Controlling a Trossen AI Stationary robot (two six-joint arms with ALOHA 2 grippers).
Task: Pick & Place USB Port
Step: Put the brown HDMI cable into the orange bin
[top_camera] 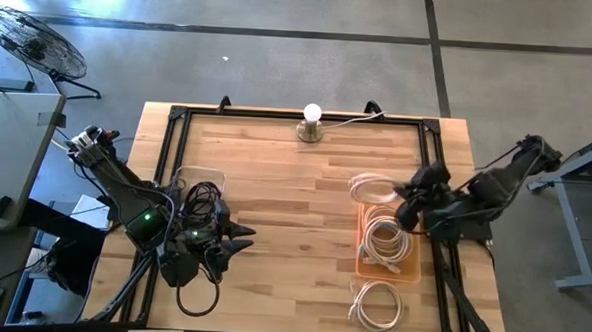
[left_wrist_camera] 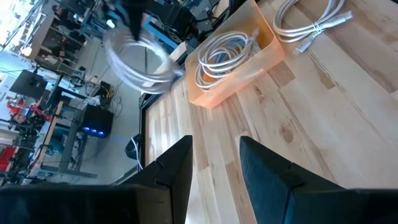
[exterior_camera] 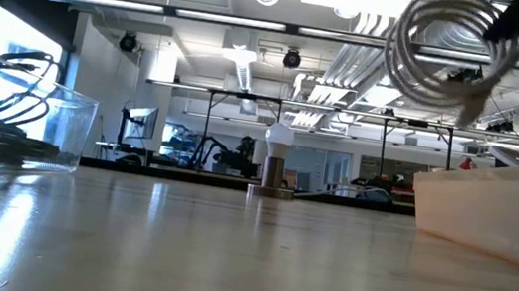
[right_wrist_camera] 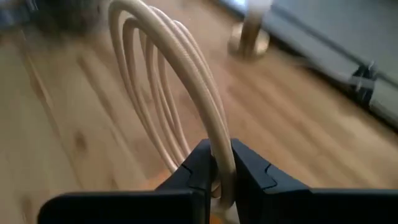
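My right gripper is shut on a coiled white USB cable, held in the air above the far end of the orange tray. The low view shows this coil high above the table. A second white coil lies in the tray. A third white coil lies on the table near the tray's near end. My left gripper is open and touches nothing; it sits at the table's left, beside a clear bin of black cables. My right gripper pinches the white coil between its two fingers at one spot on its rim, with several strands gathered together. The coil is lifted clear of tray and table and stands out beyond the fingertips. Its loose plug ends dangle below it.
A lamp with a white bulb stands at the middle of the table's far edge, its cord running right. A black frame borders the table. Bare wood lies between the clear bin and the orange tray.
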